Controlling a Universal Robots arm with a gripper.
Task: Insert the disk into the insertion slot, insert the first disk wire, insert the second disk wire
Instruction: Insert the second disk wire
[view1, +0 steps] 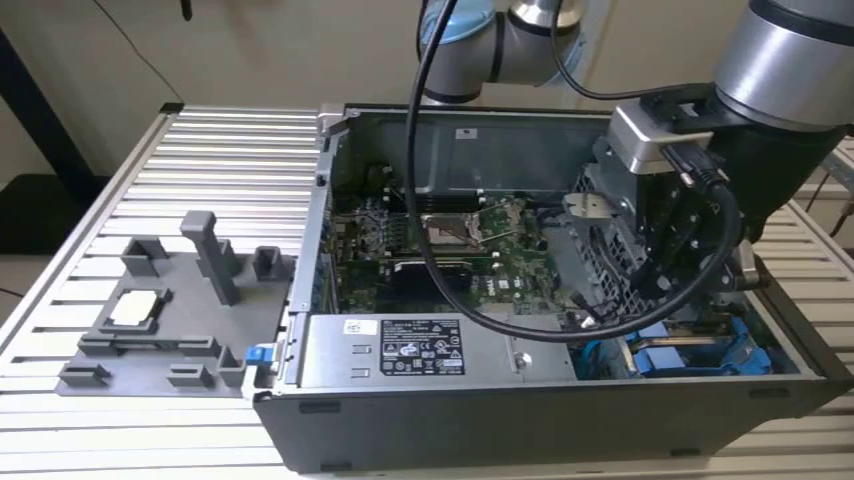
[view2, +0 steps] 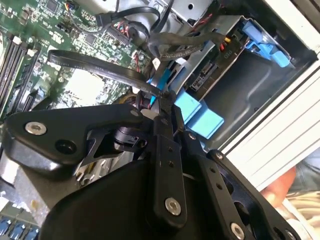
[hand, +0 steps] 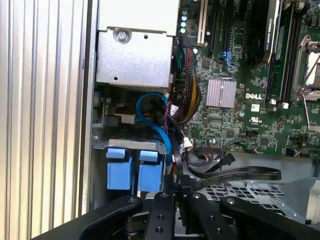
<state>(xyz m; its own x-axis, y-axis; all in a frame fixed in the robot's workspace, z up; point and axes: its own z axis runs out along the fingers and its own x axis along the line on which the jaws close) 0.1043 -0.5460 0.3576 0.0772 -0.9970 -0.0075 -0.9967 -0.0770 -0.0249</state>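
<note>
Exterior view: the arm reaches into the open case (view1: 320, 250) on the table (view1: 227, 150); the disk (view1: 681, 355) sits in the slot (view1: 627, 250). Both wrist views: the gripper (view2: 162, 107), fingers (hand: 176, 187) pressed together on a black cable (hand: 235, 175), hangs beside 2 blue tabs (hand: 135, 167). White-labelled power supply (view1: 414, 350).

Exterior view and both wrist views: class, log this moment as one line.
gripper: over drive cage, at a black wire | blue carriers: seated in cage | power supply: untouched

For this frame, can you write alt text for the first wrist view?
The black end effector hovers inside an open computer case, just above two bright blue plastic carrier tabs in the grey metal drive cage. Beyond lie the green motherboard and silver power-supply box.
</note>
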